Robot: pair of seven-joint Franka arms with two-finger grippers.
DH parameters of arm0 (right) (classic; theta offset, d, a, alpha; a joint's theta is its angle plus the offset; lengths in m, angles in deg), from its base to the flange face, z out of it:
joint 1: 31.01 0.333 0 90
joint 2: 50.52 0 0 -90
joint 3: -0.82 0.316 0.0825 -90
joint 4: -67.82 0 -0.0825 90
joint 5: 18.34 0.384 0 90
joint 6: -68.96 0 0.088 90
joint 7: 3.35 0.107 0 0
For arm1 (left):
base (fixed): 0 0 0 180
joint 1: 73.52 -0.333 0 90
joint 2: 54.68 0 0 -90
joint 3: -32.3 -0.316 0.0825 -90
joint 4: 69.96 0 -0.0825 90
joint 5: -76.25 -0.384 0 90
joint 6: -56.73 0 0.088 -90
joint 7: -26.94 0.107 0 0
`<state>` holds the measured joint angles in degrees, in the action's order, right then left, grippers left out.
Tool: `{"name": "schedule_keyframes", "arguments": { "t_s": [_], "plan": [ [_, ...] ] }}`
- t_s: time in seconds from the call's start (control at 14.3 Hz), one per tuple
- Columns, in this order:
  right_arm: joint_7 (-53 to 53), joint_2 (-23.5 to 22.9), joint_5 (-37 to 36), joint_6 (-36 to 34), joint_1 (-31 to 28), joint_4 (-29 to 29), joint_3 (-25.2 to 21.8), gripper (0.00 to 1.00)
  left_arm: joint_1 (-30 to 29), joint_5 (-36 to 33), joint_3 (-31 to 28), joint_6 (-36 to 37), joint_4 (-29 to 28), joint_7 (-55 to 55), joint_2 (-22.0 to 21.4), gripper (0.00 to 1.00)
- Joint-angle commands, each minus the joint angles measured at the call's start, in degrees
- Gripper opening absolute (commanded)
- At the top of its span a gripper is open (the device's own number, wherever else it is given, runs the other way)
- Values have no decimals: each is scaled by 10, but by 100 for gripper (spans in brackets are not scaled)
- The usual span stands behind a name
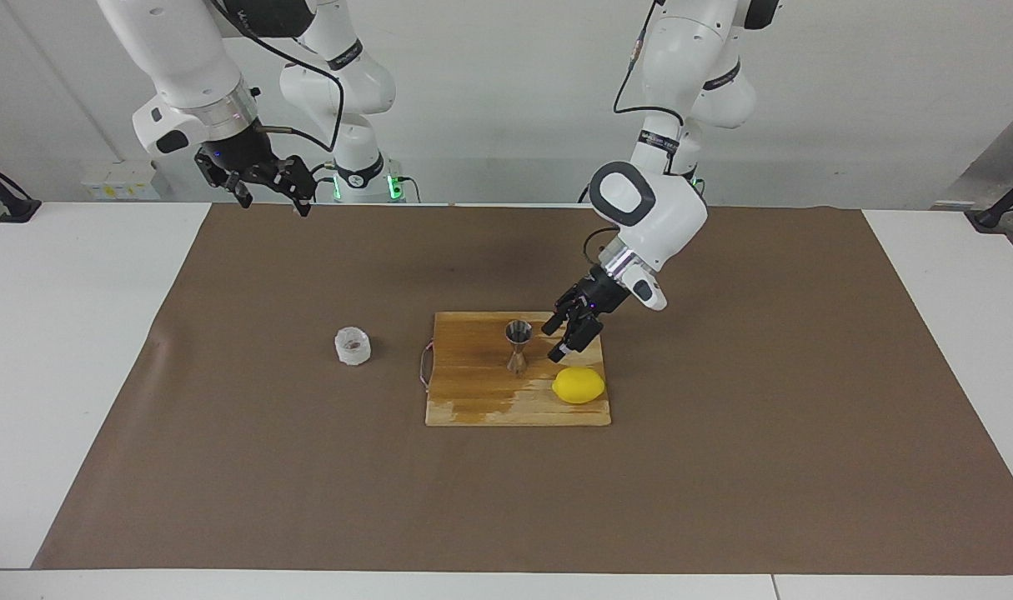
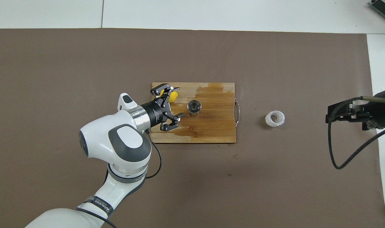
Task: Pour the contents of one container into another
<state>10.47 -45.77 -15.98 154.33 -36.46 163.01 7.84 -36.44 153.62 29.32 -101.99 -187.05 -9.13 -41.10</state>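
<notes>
My right tool (image 1: 260, 187) waits open and empty above the surface's edge at its own end. Nearer me on the board (image 2: 211, 126), my left tool (image 2: 171, 103) hangs open, holding nothing, beside the upright jigger (image 1: 518, 346). The cup (image 1: 353, 345) sits off the board toward the right arm; it looks light and crushable, so I'd grip its ridged sides gently. Its contents are hard to make out. My left tool partly hides the lemon (image 1: 579, 385) from above.
</notes>
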Motion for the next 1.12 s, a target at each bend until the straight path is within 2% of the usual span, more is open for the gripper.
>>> {"name": "schedule_keyframes", "arguments": {
  "t_s": [0.0,0.14,0.35,0.56,0.77,0.98,1.05],
  "plan": [
    [-13,1,16,1,-9,-4,3,100,-14,-62,-2,29,-3,5,-8,100],
    [-13,1,16,2,-9,-4,3,100,-41,-119,-2,72,11,6,-8,100],
    [-13,1,16,1,-9,-4,3,100,-96,-292,-1,197,71,6,-2,100],
    [-13,1,16,2,-9,-4,3,100,-136,-423,-1,286,118,17,-7,100],
    [-13,1,16,2,-9,-4,3,100,-162,-522,-2,354,151,60,-19,100],
    [-13,1,16,1,-9,-4,3,100,-193,-623,-1,405,155,127,-50,100],
    [-13,1,16,1,-9,-4,3,100,-204,-636,-2,424,154,167,-61,100]
  ]
}}
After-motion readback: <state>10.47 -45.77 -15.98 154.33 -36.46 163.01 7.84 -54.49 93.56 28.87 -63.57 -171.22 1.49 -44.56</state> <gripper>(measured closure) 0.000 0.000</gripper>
